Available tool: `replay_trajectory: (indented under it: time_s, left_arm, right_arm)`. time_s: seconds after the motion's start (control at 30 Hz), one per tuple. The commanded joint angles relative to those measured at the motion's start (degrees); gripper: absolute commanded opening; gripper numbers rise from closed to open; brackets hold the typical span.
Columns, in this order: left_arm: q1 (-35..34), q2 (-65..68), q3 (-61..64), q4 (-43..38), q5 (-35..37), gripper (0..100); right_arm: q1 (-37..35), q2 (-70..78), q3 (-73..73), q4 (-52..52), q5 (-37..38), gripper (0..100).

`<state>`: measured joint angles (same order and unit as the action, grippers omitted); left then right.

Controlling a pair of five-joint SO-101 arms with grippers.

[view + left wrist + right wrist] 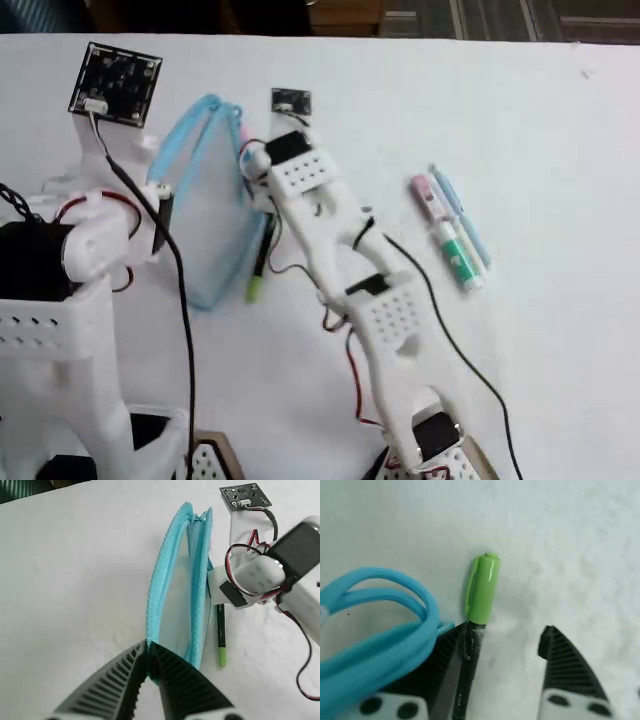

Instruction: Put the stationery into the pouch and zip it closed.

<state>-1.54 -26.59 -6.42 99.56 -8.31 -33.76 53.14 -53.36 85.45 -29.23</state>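
The light blue mesh pouch [205,195] lies open on the white table, its zipper rim [172,570] spread apart. My left gripper [148,656] is shut on the pouch's rim at one end, also seen from above [166,205]. A black pen with a green cap [258,262] lies right beside the pouch, outside it. My right gripper [502,667] is open and low over this pen [481,587]. The pen's black shaft rests against one finger [442,665], close to the pouch's blue rim [380,630]. More stationery [450,230] lies to the right: a pink piece, a green-and-white marker and a blue pen.
Two small black boards on white mounts stand at the back, one at the left [115,80] and one behind the pouch [290,100]. Black and red cables [180,290] run along both arms. The right arm's body [385,310] crosses the table's middle.
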Motion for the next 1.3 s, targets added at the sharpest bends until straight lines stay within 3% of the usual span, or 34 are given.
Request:
replay_trajectory:
  time_s: [0.0, 0.2, 0.4, 0.57, 1.17, 1.27]
  left_arm:
    - [0.1, 3.6, 0.9, 0.3, 0.0, 2]
    - [0.1, 3.6, 1.0, -0.5, 0.0, 2]
    - [0.1, 3.6, 1.0, -0.6, 0.0, 2]
    - [0.1, 3.6, 1.0, -0.6, 0.0, 2]
    - [0.2, 3.6, 1.0, -0.5, 0.0, 2]
    - [0.2, 3.6, 1.0, -0.5, 0.0, 2]
  right_arm:
    - [-1.4, 8.3, -17.8, 4.1, -1.0, 12.9]
    - [-1.1, 20.6, -30.4, 9.1, -1.0, 19.3]
    - [2.8, 22.0, -34.0, 12.8, 2.2, 0.8]
    - [6.2, 20.3, -35.3, 16.0, 4.3, 1.8]
    - [11.8, -35.2, -34.2, 16.0, 4.5, 1.7]
    - [12.4, -41.3, -33.6, 16.0, 9.3, 1.7]
